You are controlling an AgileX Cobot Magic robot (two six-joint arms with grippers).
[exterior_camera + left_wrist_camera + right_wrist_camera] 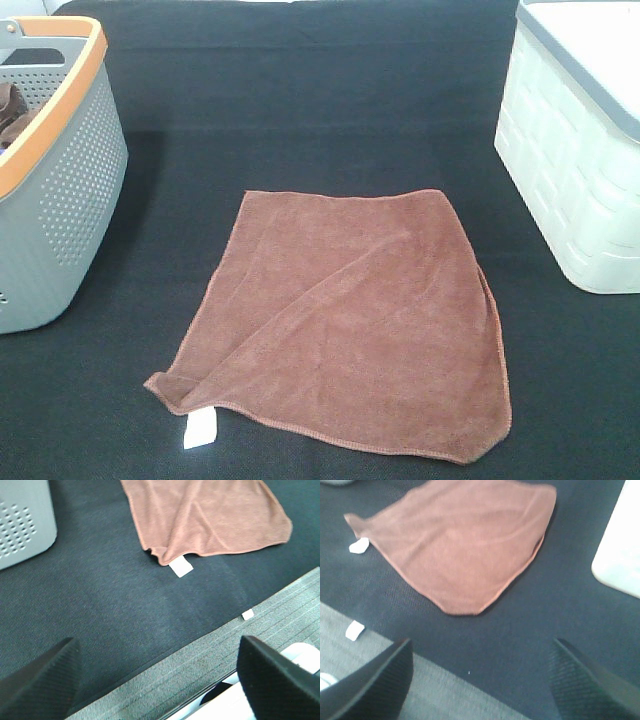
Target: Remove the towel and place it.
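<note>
- Both pincers sit nearest the lens in the wrist views: left pincer [157, 680] has its fingers spread wide, nothing between them; right pincer [482, 680] likewise spread, nothing held. Neither shows in the exterior high view.
- Towel [350, 325], rust-brown microfiber w/ stitched edges, lies spread flat on the bench [300, 120], approx. centre, toward the front edge. Clear of both pincers.
- Towel condition: long diagonal crease across it; right edge folded slightly under; front-left corner curled over.
- White tag [199, 430] at that front-left corner, lying on the bench cover just beside the curl.
- Grey perforated basket [70, 190] w/ orange rim, at left of bench, well apart from towel. Bunched brownish cloth [12, 110] visible inside, partly hidden by the rim.
- White lattice-sided bin [575, 180] w/ grey rim, at right of bench, near the towel's right side but not touching.
- Bench cover is black fabric; wrist views show a grey ribbed strip [280, 615] along its front edge.
- Small white scrap [247, 614] on that strip; what it is, cannot tell.
</note>
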